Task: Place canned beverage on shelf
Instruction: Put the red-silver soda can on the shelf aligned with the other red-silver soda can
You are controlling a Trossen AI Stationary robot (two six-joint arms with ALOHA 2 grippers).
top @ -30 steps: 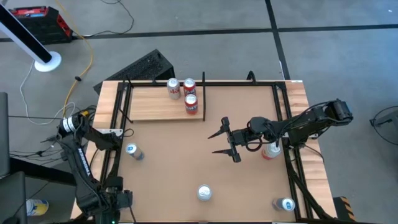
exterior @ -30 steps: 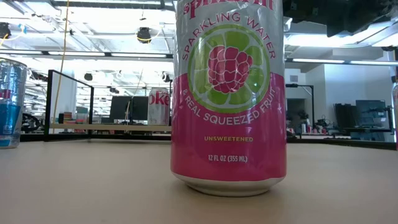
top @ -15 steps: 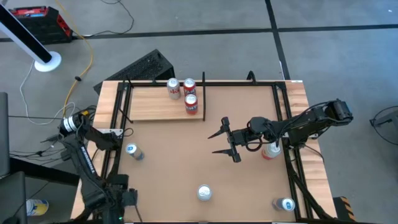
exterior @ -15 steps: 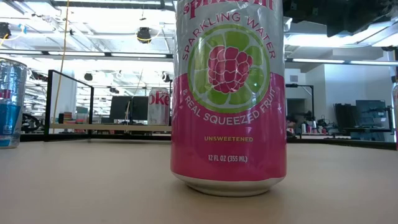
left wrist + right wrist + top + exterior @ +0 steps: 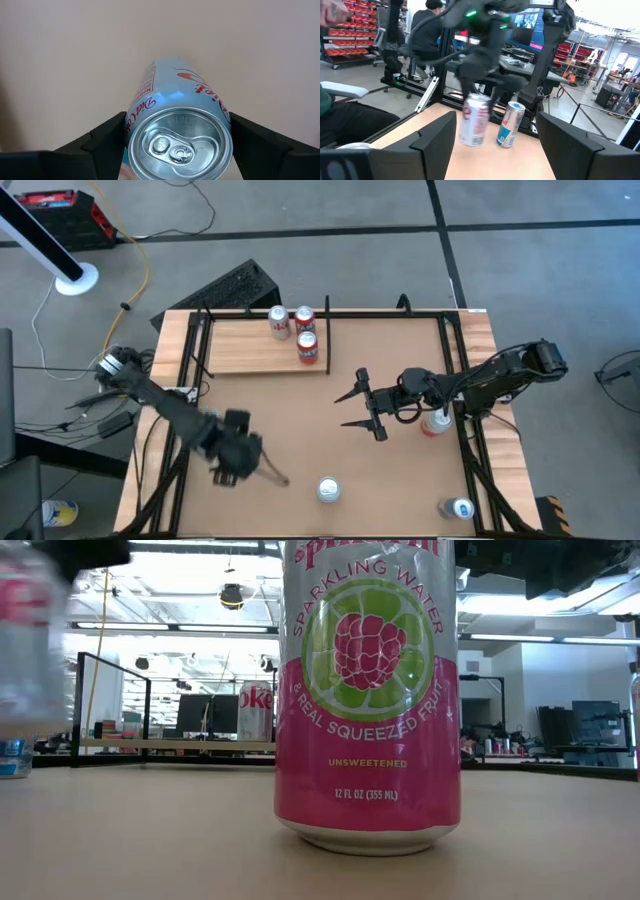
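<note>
My left gripper point(image 5: 238, 455) is over the table's near left part, shut on a silver and red Diet Coke can point(image 5: 180, 115). The can shows blurred in the low view point(image 5: 30, 640) and in the right wrist view point(image 5: 476, 120). The shelf point(image 5: 250, 348), a pale wood board with black rails, lies at the far left and carries three upright cans point(image 5: 304, 320). My right gripper point(image 5: 358, 408) hangs open and empty over the table's middle right. My left gripper pinches the Diet Coke can between its two fingers point(image 5: 107, 132), on opposite sides of the can's wall just below the top rim point(image 5: 136, 120). The fingers come from above and lie along the can. The can hangs upright below them, clear of the table.
A pink Spindrift can point(image 5: 329, 490) stands near the front edge, right of my left gripper. A blue and silver can point(image 5: 510, 124) stands beside the held can. A red and white can point(image 5: 435, 424) stands under my right arm, and another can point(image 5: 458, 508) at the near right corner.
My left gripper has swung from the table's near left corner toward the right and far edges, out over the tabletop. The Diet Coke can has come into the low view at upper left, clear of the table.
</note>
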